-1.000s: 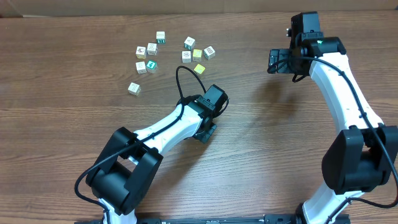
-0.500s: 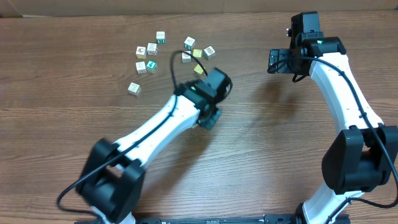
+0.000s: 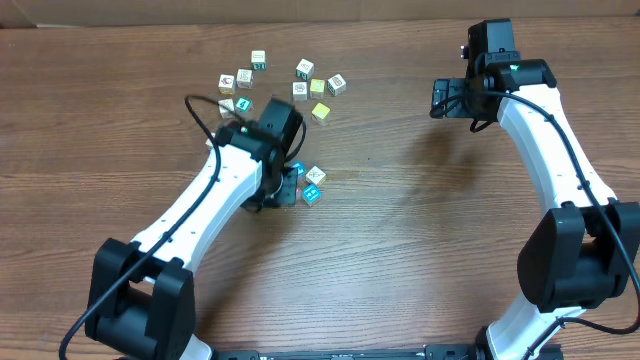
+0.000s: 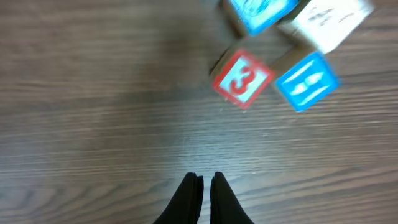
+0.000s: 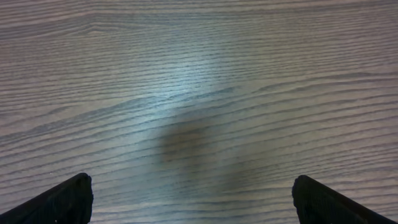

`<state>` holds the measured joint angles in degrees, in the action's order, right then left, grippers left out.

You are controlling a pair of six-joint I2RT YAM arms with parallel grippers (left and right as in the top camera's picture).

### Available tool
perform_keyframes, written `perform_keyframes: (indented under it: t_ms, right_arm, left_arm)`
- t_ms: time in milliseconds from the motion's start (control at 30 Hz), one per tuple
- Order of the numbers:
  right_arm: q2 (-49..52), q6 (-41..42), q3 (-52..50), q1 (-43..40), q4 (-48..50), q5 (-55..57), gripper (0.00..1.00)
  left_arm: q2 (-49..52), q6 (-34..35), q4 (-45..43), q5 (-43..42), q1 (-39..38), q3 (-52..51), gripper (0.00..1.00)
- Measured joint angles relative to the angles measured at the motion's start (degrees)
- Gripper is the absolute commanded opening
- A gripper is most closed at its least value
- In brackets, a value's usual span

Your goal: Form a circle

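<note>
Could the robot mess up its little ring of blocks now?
Maybe. The shut left claw sits close to the red block, so a careless swing could knock the ring apart. The arm's black cable also loops near the loose blocks, and might drag one.

- A brown wooden tabletop [image 3: 420, 260] fills the overhead view, its grain running left to right.
- A pale tan strip [image 3: 300, 8] runs along its far edge.
- In the right wrist view, soft light leaves a whitish sheen on the wood.
</note>
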<state>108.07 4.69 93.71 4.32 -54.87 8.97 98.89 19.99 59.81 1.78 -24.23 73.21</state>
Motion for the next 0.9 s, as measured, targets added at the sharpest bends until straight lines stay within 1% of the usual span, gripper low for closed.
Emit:
perform_keyframes:
  t_ms: [200,400,633,900]
  right_arm:
    - [0.00,-0.02,0.00,0.00,-0.02,0.00,1.00]
    - [0.00,0.02,0.00,0.00,0.00,0.00,1.00]
    - [0.00,0.00,0.00,0.00,0.00,0.00,1.00]
    - [0.00,0.02,0.00,0.00,0.02,0.00,1.00]
  left_arm:
    - [0.00,0.94,-8.72,-2.54,0.33,-8.37,0.04]
    - [0.02,1.07,-15.23,-2.69,0.33,-12.11,0.04]
    - [0.02,1.09,-19.30,-1.75,0.33,-12.48,0.04]
    - [0.02,1.09,-19.34,-0.87,0.33,-12.50,0.04]
